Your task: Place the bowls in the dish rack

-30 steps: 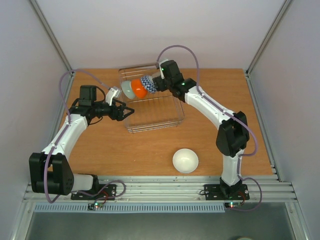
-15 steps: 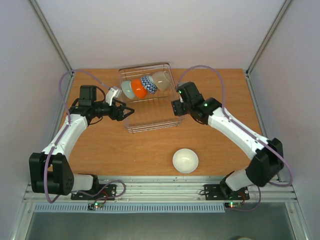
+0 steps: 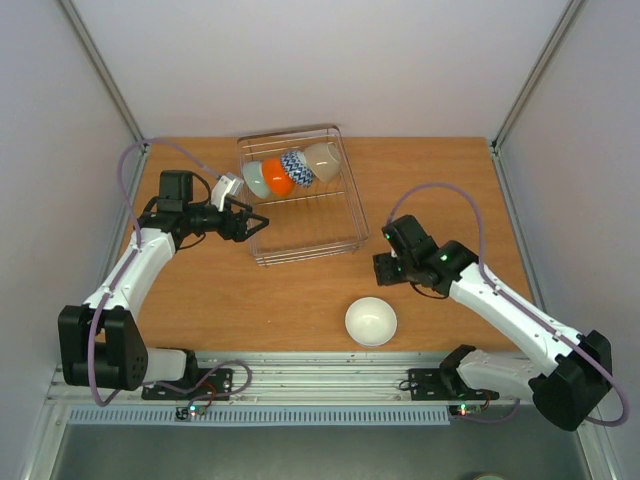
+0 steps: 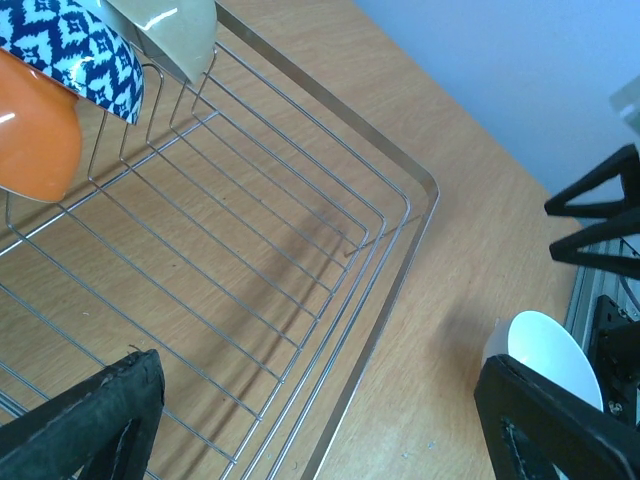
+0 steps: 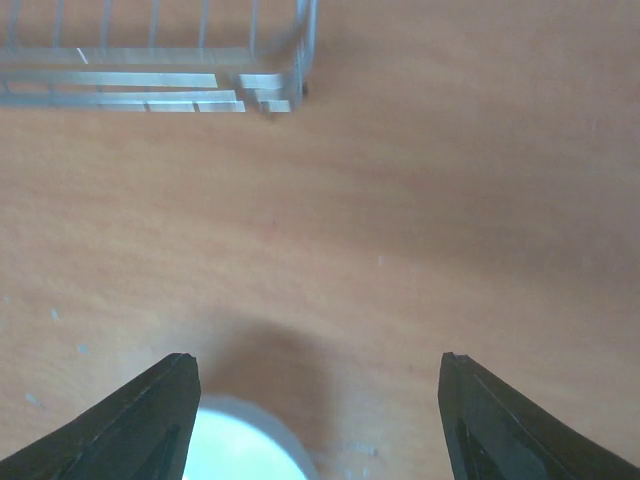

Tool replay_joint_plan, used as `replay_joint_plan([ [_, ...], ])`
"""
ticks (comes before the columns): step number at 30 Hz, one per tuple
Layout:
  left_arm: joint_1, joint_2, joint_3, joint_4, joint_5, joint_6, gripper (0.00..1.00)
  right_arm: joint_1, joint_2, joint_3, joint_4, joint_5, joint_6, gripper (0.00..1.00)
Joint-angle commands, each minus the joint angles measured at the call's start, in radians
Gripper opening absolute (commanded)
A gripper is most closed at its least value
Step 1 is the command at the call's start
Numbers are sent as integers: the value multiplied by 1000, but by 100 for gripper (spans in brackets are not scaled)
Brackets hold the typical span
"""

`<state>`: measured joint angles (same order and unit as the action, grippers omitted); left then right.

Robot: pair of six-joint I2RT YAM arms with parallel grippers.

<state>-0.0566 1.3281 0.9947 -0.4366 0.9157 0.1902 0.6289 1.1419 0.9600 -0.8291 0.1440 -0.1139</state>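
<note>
The wire dish rack (image 3: pixel 350 215) stands at the back middle of the table. Along its far side lean a pale blue-green bowl (image 3: pixel 256 179), an orange bowl (image 3: pixel 278 177), a zigzag bowl (image 3: pixel 298 167) and a cream bowl (image 3: pixel 322 159). A white bowl (image 3: pixel 371 321) sits on the table near the front. My left gripper (image 3: pixel 258 222) is open at the rack's left near side, holding nothing. My right gripper (image 3: pixel 385 272) hangs open over bare table between the rack and the white bowl. In the right wrist view the white bowl (image 5: pixel 235 448) lies just below the open right gripper (image 5: pixel 315 365), toward its left finger.
The left wrist view shows the rack's wire floor (image 4: pixel 250 250), the orange bowl (image 4: pixel 35 130), the zigzag bowl (image 4: pixel 75 50), the cream bowl (image 4: pixel 175 25) and the white bowl (image 4: pixel 545 355). Walls close in the table on three sides. The rack corner (image 5: pixel 270 85) is at the top of the right wrist view.
My right arm has pulled away from the rack's back, leaving the cream bowl there, and swung toward the front near the white bowl. Its jaws have narrowed a little. The left arm has not moved.
</note>
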Motion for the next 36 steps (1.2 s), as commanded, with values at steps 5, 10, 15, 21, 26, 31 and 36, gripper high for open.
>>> replay_joint_plan([
  [5,1,-15,-11,46,29,-9,85,33,-89,-111,-112,-45,181,67],
  [10,1,-12,-13,49,35,-11,85,45,-108,-130,-148,-38,210,67],
  [15,1,-15,-14,51,37,-12,85,75,-110,-157,-145,-54,236,67],
  [21,1,-17,-11,48,29,-11,85,130,-90,-209,-107,-77,296,65],
  [26,1,-12,-11,47,28,-12,85,155,-81,-242,-94,-69,324,61],
  [31,0,-7,-11,47,30,-12,85,176,-77,-273,-63,-79,349,53],
  [36,1,-7,-11,48,32,-14,85,203,-67,-288,-44,-79,366,48],
])
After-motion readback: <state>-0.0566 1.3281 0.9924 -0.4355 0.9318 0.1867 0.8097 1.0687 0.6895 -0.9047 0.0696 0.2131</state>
